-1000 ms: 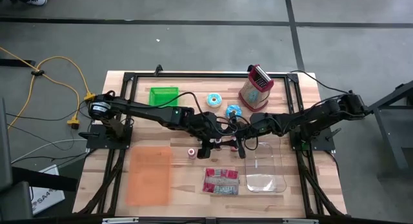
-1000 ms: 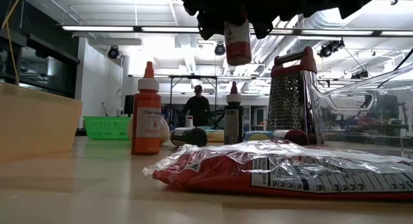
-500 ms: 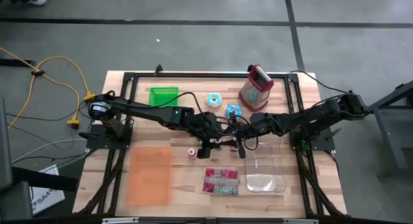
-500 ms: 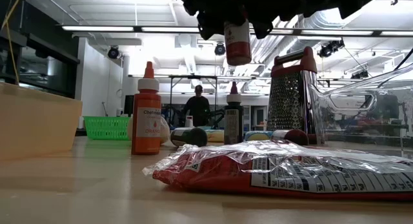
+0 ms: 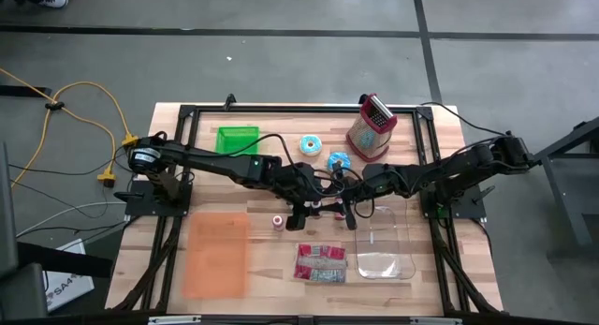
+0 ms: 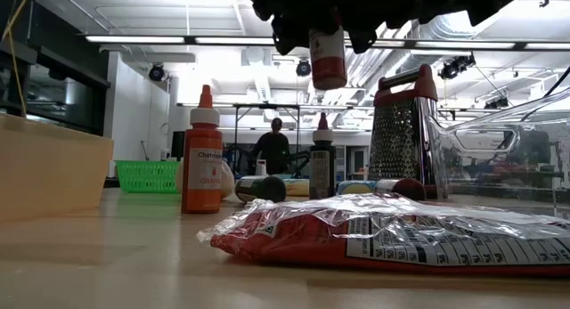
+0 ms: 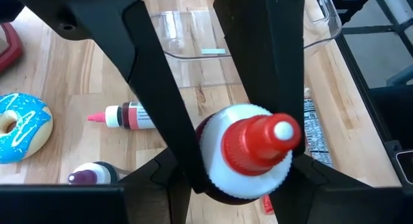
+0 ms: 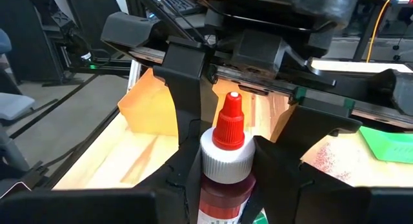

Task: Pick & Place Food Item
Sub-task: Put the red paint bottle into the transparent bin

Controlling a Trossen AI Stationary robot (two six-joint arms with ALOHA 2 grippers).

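Note:
A small bottle (image 8: pixel 224 179) of red sauce, with a white collar and a red nozzle (image 7: pixel 261 139), hangs upright above the table's middle (image 6: pixel 328 58). Both grippers are shut on it. My left gripper (image 5: pixel 314 205) reaches in from the table's left and my right gripper (image 5: pixel 343 205) from the right, so they face each other. In the low view the grippers hide the bottle's top. My left gripper pinches the bottle just below the white collar (image 7: pixel 213 179), one finger on each side. It slants down from the table's left. The bottle stands upright, lifted clear of the table. My right gripper pinches the same bottle between its two fingers (image 8: pixel 184 175), below the white collar (image 8: pixel 226 161). It comes nearly level from the table's right. The bottle's body hangs below the fingers, nozzle up.
Below lie a red snack bag (image 5: pixel 321 262) and a clear container (image 5: pixel 384 245). An orange bottle (image 6: pixel 202 153) stands near, another bottle (image 7: pixel 126 115) lies flat. Farther off are two doughnuts (image 5: pixel 311 145), a grater (image 5: pixel 372 126), a green basket (image 5: pixel 237 139) and an orange tray (image 5: pixel 217 253).

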